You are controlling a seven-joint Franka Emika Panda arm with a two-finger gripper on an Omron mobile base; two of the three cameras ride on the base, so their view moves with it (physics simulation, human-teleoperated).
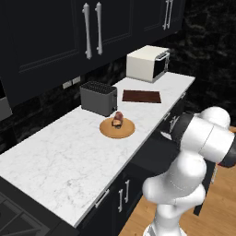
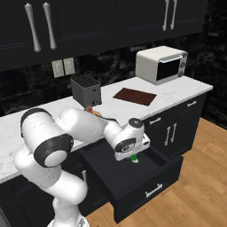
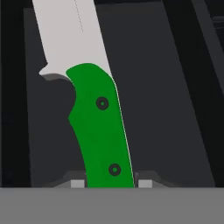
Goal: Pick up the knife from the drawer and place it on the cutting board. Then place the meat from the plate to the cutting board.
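— Surveying from the largest item down: where does everything sit?

— The white marble counter [image 1: 69, 152] carries the microwave [image 2: 160, 64] at its far end, then the toaster [image 1: 98, 97]. The cutting board [image 2: 134, 96] lies flat between them, bare. The plate [image 1: 117, 128] sits just in front of the toaster with the meat [image 1: 118, 118] on it.

— And the drawer?

— The drawer [image 2: 133, 177] stands pulled out below the counter edge. The arm reaches down into it.

— Gripper condition?

— The gripper [image 3: 111, 183] is clamped on the knife [image 3: 101, 127], one fingertip at each side of the green handle near its butt. The pale blade points away from the hand, over the dark drawer floor.
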